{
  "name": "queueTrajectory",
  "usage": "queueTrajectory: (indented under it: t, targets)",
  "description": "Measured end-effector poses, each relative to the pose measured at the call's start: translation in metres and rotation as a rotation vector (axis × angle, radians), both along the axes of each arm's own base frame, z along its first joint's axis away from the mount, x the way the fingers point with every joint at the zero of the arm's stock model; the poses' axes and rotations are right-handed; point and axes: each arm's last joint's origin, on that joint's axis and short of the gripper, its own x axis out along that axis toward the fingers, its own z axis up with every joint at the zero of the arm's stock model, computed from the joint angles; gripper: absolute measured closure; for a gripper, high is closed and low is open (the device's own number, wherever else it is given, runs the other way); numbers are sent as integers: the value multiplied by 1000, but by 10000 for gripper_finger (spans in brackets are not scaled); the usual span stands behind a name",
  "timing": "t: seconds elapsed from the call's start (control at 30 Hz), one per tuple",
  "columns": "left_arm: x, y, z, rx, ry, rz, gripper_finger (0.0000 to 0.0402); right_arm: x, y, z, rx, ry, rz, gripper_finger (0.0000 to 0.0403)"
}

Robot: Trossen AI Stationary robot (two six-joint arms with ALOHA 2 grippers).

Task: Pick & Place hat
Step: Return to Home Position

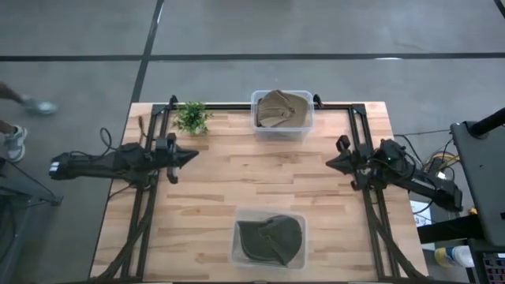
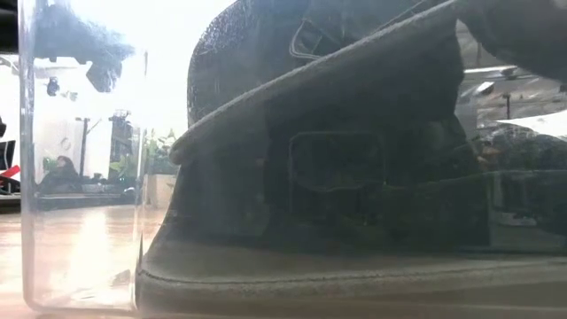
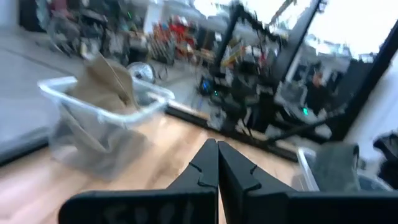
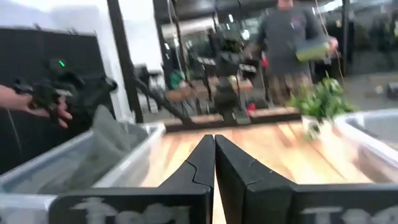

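Observation:
A tan hat (image 1: 280, 109) lies in a clear bin (image 1: 282, 134) at the table's far edge; the left wrist view shows that hat (image 3: 102, 84) too. A dark olive hat (image 1: 271, 239) lies in a second clear bin (image 1: 238, 256) at the near edge and fills the low view (image 2: 354, 168). My left gripper (image 1: 195, 155) hovers shut at the table's left side, pointing right. My right gripper (image 1: 330, 162) hovers shut at the right side, pointing left. Both wrist views show the fingers closed together, left (image 3: 217, 155) and right (image 4: 214, 152).
A small green plant (image 1: 191, 117) stands at the far left corner and shows in the right wrist view (image 4: 320, 102). Bare wood lies between the two bins. A person stands in the room beyond the table (image 4: 289, 43), and a hand holds a device (image 4: 43, 99).

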Motion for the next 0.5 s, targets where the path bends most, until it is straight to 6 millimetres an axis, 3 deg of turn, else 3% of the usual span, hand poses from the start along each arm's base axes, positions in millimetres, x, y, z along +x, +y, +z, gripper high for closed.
queueTrajectory:
  t: [0.1, 0.37, 0.5]
  targets:
    - [-4, 1, 0, 7, -27, 40, 401, 4, 3, -9, -4, -71, 13, 394]
    - [-9, 2, -2, 12, -43, 71, 401, 13, 11, -16, 109, 14, -104, 394]
    - [-8, 2, -6, 37, -17, 74, 401, 17, 14, -20, 72, 49, -236, 394]
